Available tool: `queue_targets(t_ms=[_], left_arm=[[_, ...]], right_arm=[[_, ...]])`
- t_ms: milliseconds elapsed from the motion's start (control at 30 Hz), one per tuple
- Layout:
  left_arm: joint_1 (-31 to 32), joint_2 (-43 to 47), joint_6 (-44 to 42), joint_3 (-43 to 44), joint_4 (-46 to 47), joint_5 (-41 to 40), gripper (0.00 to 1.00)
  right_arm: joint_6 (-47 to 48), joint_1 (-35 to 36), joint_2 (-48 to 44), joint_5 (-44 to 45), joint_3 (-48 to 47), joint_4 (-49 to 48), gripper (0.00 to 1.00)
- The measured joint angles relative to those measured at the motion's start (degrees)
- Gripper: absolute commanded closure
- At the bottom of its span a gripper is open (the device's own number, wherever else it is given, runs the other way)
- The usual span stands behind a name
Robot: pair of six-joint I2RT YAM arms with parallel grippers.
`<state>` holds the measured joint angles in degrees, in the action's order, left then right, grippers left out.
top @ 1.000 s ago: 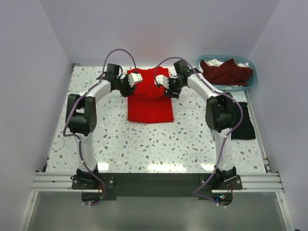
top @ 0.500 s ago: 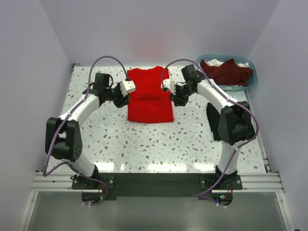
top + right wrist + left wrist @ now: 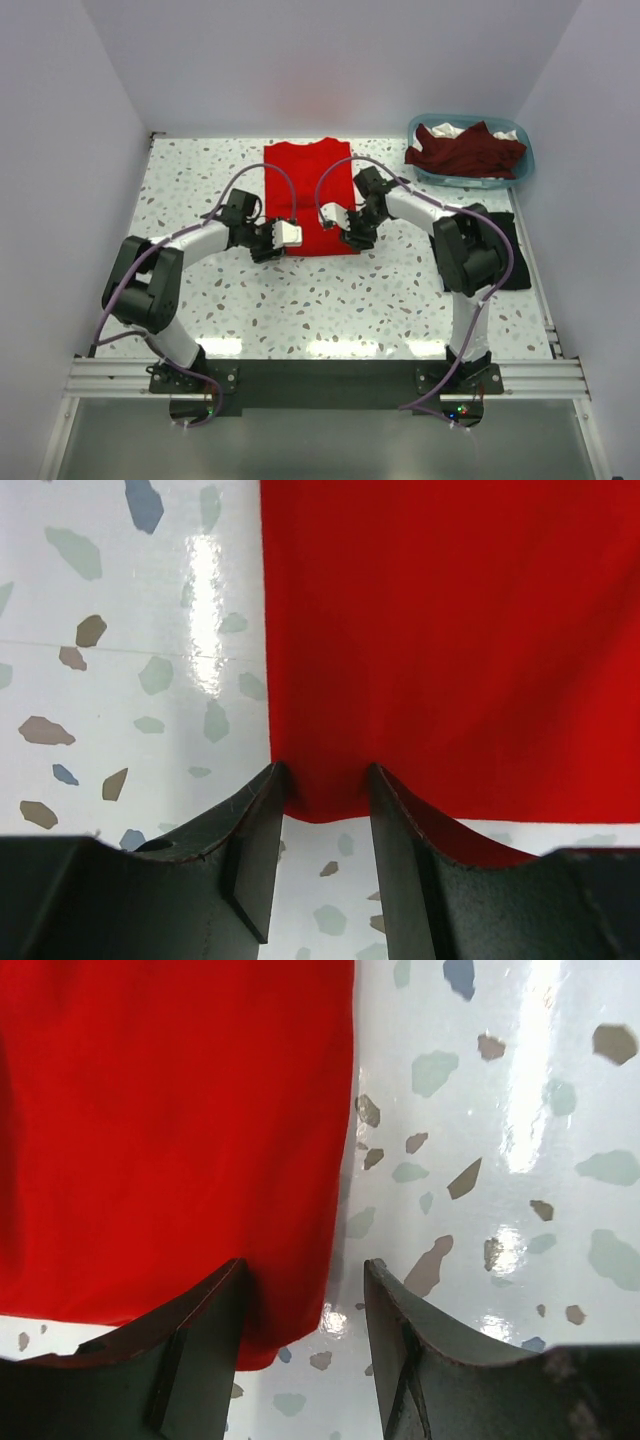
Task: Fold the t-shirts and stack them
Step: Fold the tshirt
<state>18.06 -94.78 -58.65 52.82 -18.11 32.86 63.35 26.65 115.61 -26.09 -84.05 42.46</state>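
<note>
Lying flat, soft red t-shirt (image 3: 308, 190) (rectangular) on speckled table (image 3: 180, 180)

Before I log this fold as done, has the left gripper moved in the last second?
Yes. The left gripper came toward the arm bases, from level with the basket to the red shirt's near corner.

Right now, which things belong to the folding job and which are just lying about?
Job: red tee, black tee, maroon tee, left claw, right claw.
Lying about: blue basket, which only holds the maroon tee and white cloth.
</note>
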Motion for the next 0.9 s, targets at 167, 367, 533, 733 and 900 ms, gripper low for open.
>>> queue_targets(t_ms=[167, 367, 533, 733, 900], left_arm=[[-0.04, -2.93, -3.26, -0.44, 0.90, -1.99, 0.53], [-0.04, -3.41, -5.75, -0.35, 0.87, -2.21, 0.73], [-0.04, -3.56, -6.78, -0.31, 0.87, -2.16, 0.75], [-0.04, -3.58, -6.97, -0.31, 0.87, -2.08, 0.74], [-0.07, -3.58, -6.95, -0.26, 0.87, -2.03, 0.73]], right_arm=[[2.51, -0.02, 0.24, 0.42, 2.45, -1.40, 0.51], [3.13, -0.02, -1.07, 0.96, 3.76, -1.75, 0.52], [3.08, -0.59, -3.63, 0.61, 3.76, 0.42, 0.54], [3.04, -0.11, -5.99, -0.68, 3.98, 0.94, 0.56], [3.15, 1.05, -4.59, -0.63, 4.96, 0.11, 0.57]])
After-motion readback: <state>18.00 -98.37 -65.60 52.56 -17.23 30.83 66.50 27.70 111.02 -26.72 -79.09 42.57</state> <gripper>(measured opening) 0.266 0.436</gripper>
